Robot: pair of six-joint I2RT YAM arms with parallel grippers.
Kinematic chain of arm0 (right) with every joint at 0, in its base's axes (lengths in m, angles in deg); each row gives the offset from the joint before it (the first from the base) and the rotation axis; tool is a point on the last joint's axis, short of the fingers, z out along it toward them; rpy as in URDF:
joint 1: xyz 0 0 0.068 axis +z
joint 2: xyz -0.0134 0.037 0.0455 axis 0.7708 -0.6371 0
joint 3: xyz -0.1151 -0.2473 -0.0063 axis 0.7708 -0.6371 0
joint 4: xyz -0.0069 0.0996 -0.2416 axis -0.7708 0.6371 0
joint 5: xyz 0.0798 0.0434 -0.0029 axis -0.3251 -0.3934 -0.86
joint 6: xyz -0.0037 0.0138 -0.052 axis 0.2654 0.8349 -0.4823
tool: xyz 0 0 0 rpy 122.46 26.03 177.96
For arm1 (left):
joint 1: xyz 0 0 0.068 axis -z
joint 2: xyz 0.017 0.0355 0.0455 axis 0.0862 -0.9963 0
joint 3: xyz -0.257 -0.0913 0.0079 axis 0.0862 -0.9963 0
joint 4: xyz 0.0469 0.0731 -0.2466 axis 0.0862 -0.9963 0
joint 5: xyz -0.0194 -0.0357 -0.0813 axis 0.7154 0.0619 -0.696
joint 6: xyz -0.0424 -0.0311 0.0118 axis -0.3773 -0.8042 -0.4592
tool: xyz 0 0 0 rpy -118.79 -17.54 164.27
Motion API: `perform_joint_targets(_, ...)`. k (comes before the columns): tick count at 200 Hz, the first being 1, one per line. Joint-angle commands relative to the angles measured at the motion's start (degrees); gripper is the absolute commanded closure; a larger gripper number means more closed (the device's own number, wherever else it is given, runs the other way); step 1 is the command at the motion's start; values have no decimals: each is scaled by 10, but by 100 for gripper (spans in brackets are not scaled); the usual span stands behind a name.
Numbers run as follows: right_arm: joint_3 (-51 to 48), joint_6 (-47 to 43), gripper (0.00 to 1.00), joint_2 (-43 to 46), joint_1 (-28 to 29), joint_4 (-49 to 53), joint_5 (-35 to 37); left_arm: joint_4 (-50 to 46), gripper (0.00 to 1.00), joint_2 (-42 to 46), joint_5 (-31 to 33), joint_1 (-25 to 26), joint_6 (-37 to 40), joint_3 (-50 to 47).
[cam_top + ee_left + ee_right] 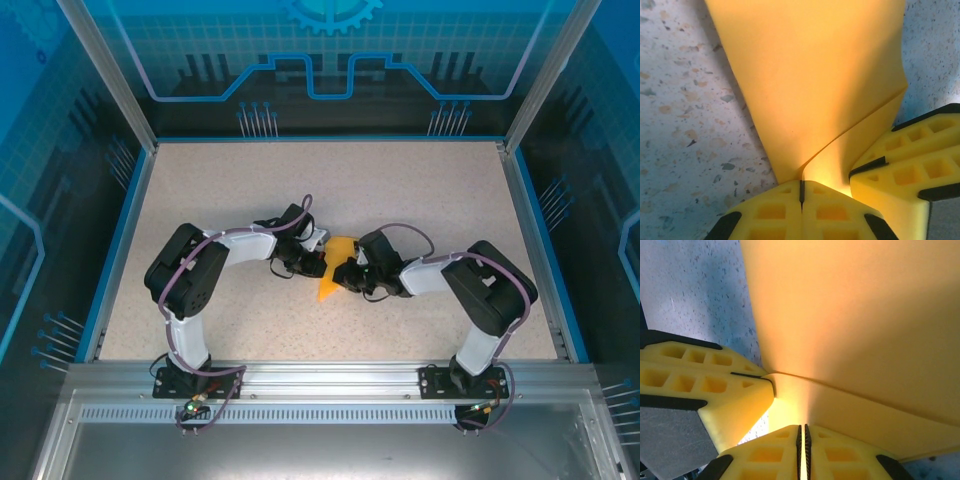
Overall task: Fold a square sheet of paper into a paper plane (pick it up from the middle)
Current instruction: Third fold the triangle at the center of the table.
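At mid-counter (200,200), your left gripper (801,186), with the right gripper (803,432) slightly open beside it, clenched the light, floppy paper plane (330,285); its crease (855,127) looked firmest to hold.

Black-and-white left arm (188,285) and right arm (490,300), mauve-cabled.
Each has black joint housings and white links, with mauve cables (240,234) looping alongside and black bases (185,378) bolted down at 6 o'clock. The left end effector (801,192) and right end effector (802,440) have yellow fingers (770,212) moulded with square pockets and edged in black.
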Motion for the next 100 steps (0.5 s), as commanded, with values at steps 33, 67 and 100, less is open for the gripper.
perform_joint_targets(33,5,-35,86,38,-26,54,0,-37,99,-22,16,-1,20,-1)
perform_joint_targets(67,11,-49,86,32,-51,57,-10,-37,99,-22,16,-1,21,0)
perform_joint_targets(100,4,-56,86,10,-60,64,2,-39,100,-21,16,-1,21,0)
